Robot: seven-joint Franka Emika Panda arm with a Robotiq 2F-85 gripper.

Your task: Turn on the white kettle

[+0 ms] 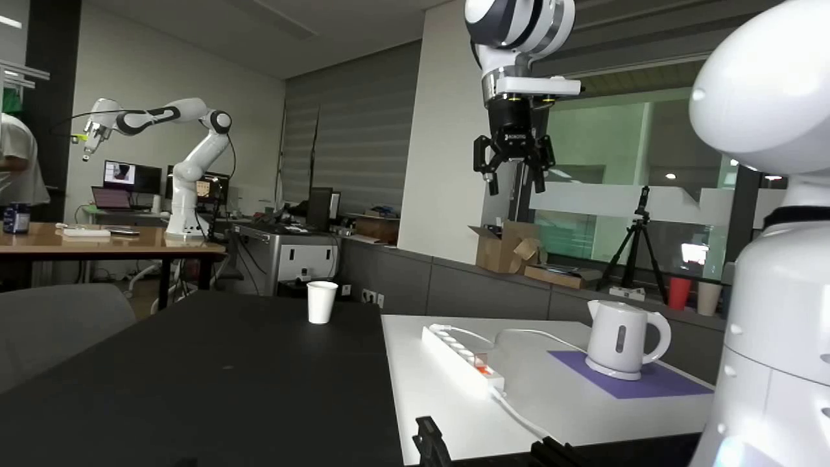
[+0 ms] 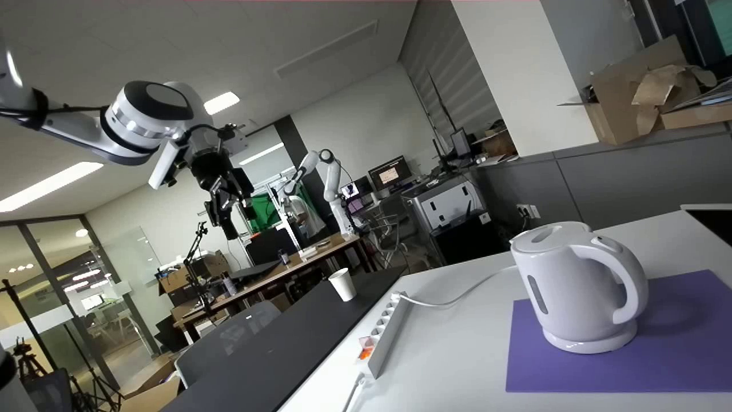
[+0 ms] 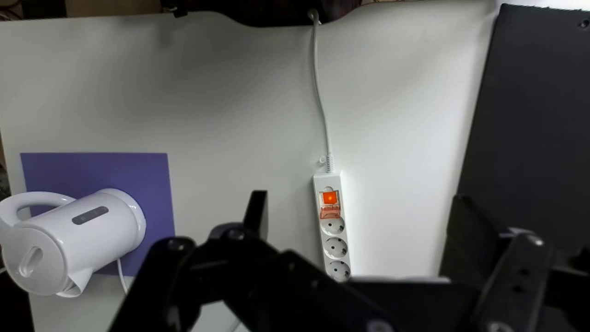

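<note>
The white kettle (image 1: 615,344) stands upright with its lid shut on a purple mat (image 1: 674,384). It also shows in an exterior view (image 2: 563,292), where a small tab sits at the top of its loop handle; the tab's position cannot be told. In the wrist view the kettle (image 3: 101,230) lies at the far left, outside the jaws. My gripper (image 1: 516,185) is high above the tables, pointing down, well apart from the kettle. Its fingers are spread wide with nothing between them, as the wrist view of the gripper (image 3: 359,197) shows.
A white power strip (image 3: 334,235) with a lit orange switch and raised cover lies on the white table (image 3: 392,115), below the jaws. Its cords run across the table. A white paper cup (image 1: 320,303) stands on the black table (image 1: 227,370) alongside.
</note>
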